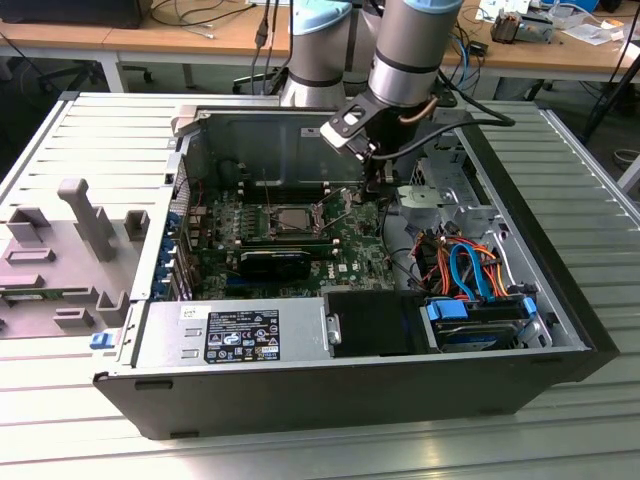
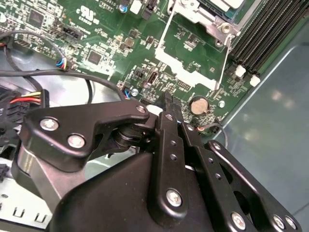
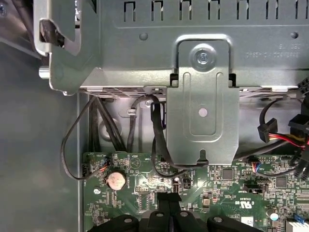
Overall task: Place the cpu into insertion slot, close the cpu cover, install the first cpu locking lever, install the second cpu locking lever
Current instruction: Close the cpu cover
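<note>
**Exterior view.** Set high at the near side of the worktop, it faces down and away across the whole open computer case. The arm stands at the far side, with desks beyond.

**First wrist view.** Close above the motherboard, it looks past the fingers toward a grey metal bracket on the case.

**Second wrist view.** Nearer still, it looks along the black linkage and the fingers, facing the other way, toward the memory slots.

**Shared field.** Both wrist views take in the fingers, the round coin cell and the green board around it. The exterior view shows the same board from well apart.
</note>
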`<state>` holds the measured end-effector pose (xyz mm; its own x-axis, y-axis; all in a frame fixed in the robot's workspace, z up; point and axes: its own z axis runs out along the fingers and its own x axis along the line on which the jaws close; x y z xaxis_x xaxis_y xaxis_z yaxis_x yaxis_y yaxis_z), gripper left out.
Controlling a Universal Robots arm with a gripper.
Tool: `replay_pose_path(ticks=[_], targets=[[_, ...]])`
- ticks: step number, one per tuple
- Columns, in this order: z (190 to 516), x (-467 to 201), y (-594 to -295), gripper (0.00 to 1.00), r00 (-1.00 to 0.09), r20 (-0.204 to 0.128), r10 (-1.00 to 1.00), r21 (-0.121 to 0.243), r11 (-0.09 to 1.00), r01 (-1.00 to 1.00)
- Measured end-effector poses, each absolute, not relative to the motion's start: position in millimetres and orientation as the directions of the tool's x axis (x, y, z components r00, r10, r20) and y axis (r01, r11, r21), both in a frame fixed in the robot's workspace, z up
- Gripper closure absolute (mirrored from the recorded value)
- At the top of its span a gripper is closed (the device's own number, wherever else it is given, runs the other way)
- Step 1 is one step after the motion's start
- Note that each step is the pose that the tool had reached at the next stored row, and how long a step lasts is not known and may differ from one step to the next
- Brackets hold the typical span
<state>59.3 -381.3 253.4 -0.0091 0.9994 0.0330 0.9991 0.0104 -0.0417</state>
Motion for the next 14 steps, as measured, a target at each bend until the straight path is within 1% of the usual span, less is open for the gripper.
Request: replay_pose_path(ticks=[5, 14], targets=[[250.2, 50.1, -377.7, 0.89, -0.019, 0.042, 0.999, -0.042, 0.021, 0.999], [246.8, 32.8, -376.1, 0.89, -0.025, 0.046, 0.999, -0.041, 0.026, 0.999]])
